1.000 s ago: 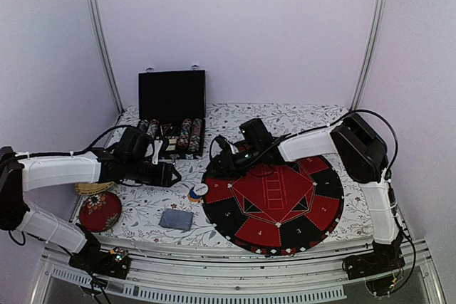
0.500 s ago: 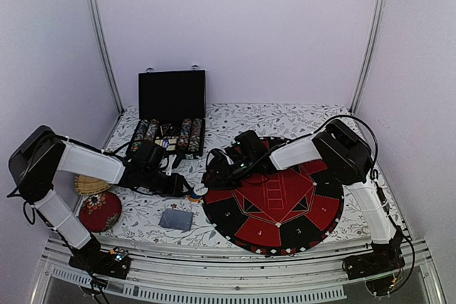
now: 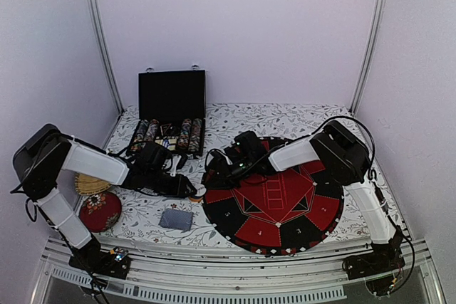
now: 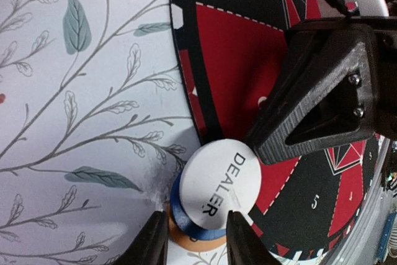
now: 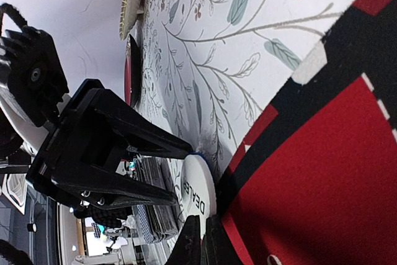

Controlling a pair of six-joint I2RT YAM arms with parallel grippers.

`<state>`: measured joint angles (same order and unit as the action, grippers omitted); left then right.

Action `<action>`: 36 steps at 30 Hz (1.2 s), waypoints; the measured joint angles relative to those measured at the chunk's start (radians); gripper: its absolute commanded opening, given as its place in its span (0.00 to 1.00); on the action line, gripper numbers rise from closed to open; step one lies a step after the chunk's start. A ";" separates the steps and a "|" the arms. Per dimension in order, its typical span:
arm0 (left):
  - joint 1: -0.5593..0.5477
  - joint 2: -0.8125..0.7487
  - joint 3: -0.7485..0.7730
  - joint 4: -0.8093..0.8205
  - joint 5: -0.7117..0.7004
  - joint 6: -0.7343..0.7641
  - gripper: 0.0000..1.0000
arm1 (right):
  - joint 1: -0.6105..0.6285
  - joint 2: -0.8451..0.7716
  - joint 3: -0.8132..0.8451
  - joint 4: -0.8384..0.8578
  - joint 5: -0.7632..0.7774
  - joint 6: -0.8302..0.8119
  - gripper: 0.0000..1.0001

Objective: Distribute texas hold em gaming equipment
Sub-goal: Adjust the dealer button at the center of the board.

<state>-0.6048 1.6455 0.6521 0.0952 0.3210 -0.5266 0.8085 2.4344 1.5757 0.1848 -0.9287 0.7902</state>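
Observation:
A white DEALER button (image 4: 214, 181) leans on a blue button (image 4: 180, 215) and an orange one (image 4: 186, 240), at the left rim of the red-and-black mat (image 3: 285, 218). My left gripper (image 4: 195, 243) is open, one fingertip close on each side of this stack (image 3: 198, 191). My right gripper (image 5: 201, 240) is shut with nothing between its tips, which rest at the edge of the DEALER button (image 5: 200, 192). In the left wrist view the right gripper (image 4: 257, 148) touches the button from the mat side. A grey-backed card deck (image 3: 176, 219) lies in front of the stack.
An open black chip case (image 3: 171, 94) at the back left holds rows of striped chips (image 3: 189, 135). A round red cushion (image 3: 100, 210) and a woven disc (image 3: 89, 184) lie at the left edge. A floral cloth (image 3: 285, 115) covers the table.
My left arm has reached right to the button stack and its jaws have narrowed around it. My right gripper has moved left to the stack and shut.

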 measured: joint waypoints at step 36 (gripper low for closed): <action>-0.053 0.022 0.093 -0.117 -0.110 0.092 0.65 | 0.022 -0.050 -0.023 -0.088 0.142 -0.136 0.15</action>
<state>-0.6579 1.6672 0.7452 -0.0216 0.2108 -0.4351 0.8303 2.3840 1.5532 0.0967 -0.7864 0.6544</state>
